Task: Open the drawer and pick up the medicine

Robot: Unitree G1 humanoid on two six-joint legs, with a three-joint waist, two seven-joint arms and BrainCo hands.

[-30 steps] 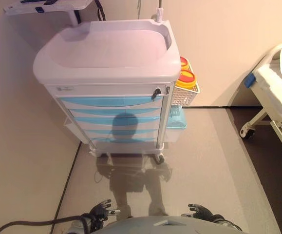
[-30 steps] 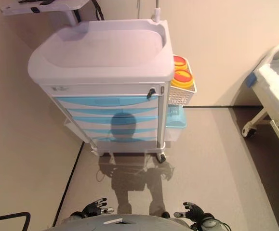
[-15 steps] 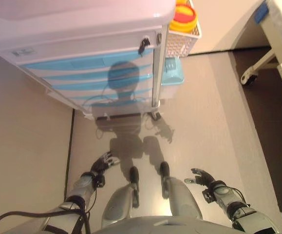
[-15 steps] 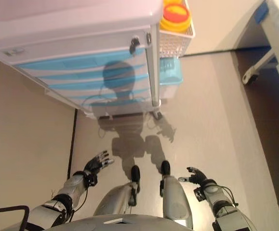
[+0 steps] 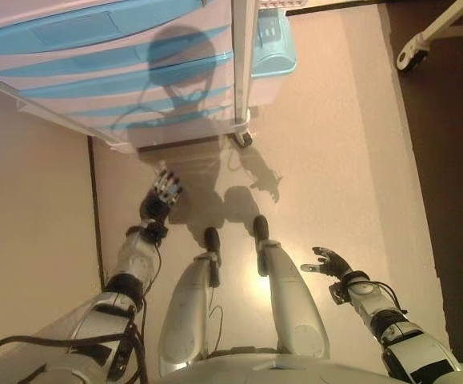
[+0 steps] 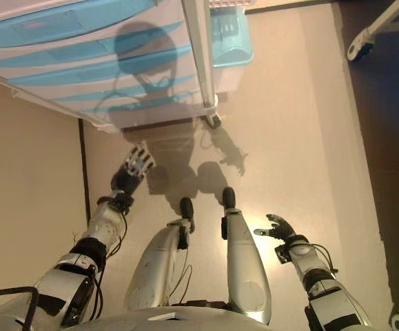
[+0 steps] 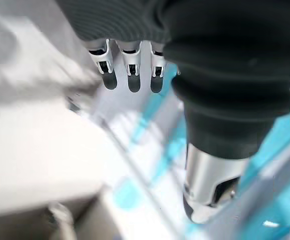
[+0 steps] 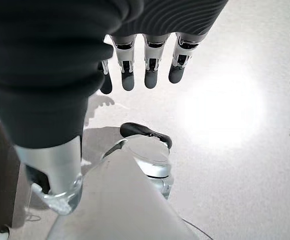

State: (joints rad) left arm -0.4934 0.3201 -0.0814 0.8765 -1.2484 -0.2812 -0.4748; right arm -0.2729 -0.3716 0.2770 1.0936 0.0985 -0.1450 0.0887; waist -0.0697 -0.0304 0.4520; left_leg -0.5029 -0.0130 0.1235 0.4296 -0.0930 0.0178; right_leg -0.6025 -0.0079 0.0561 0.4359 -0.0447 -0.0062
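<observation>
The left hand (image 5: pixel 163 192) is up and stretched forward over the floor (image 5: pixel 335 160), fingers straight and spread, nothing in them, and it points at the bottom of the cart (image 5: pixel 95 80). Just beyond its fingertips sits the cart's lowest edge, and above that the stack of blue-fronted drawers (image 5: pixel 71 32), every one of them closed flush. The hand touches none of them; a strip of bare floor shows between the fingertips and the cart's base. In the left wrist view, those same fingers (image 7: pixel 129 75) reach out straight with blue drawer bands blurred past them. No medicine shows anywhere, so where it lies cannot be told. To the right of the left hand, past the cart's corner post, a caster wheel (image 5: pixel 245 139) rests on the floor, and a pale blue bin (image 5: pixel 273 48) hangs at the cart's side. The right hand (image 5: pixel 327 261) hangs low, well apart from the cart, fingers loosely open and empty, as the right wrist view confirms.
</observation>
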